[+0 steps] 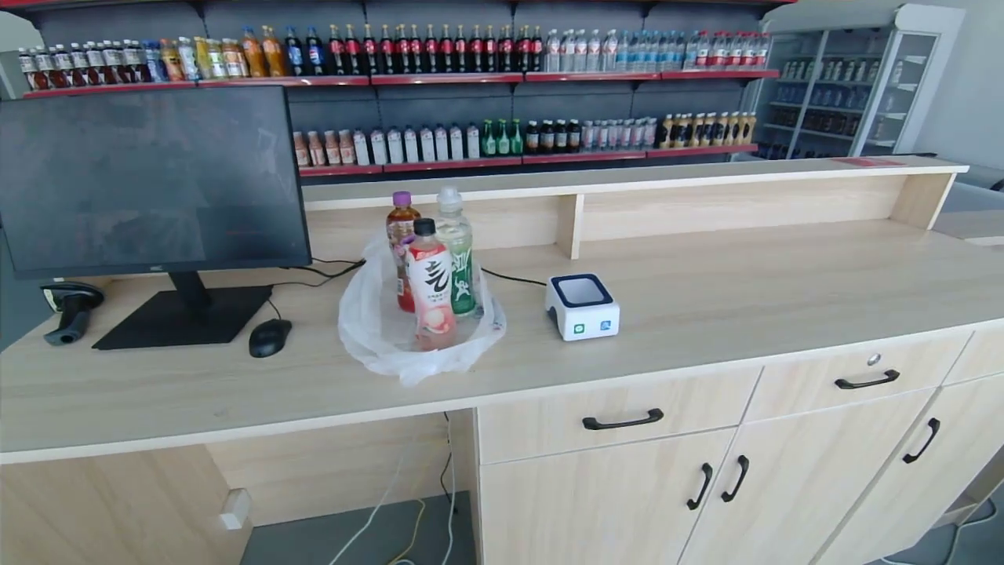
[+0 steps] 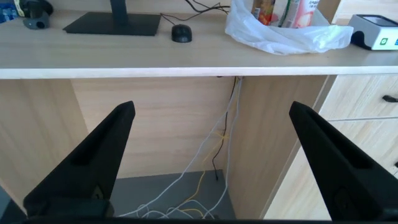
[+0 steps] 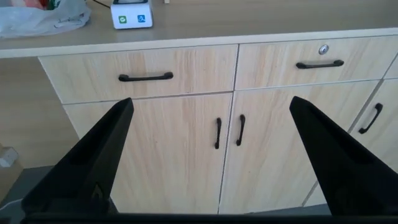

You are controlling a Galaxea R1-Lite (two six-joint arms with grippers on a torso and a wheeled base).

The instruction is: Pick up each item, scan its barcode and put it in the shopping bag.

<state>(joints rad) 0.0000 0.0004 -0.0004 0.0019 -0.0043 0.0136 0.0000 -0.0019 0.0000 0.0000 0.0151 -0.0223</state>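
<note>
Wooden counter [image 1: 706, 298] spans the frame, dark monitor [image 1: 149, 176] upper left. Left gripper [image 2: 211, 107] and right gripper [image 3: 211, 101] face the counter front, jaws spread wide, empty. At centre, the white shopping bag [image 1: 376, 329] holds three upright bottles [image 1: 430, 286], with the scanner [image 1: 582, 306] just right.

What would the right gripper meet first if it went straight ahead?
Most likely the cabinet doors below the drawer, near their paired handles; nothing else shows before the right gripper, though depth is unclear.
</note>
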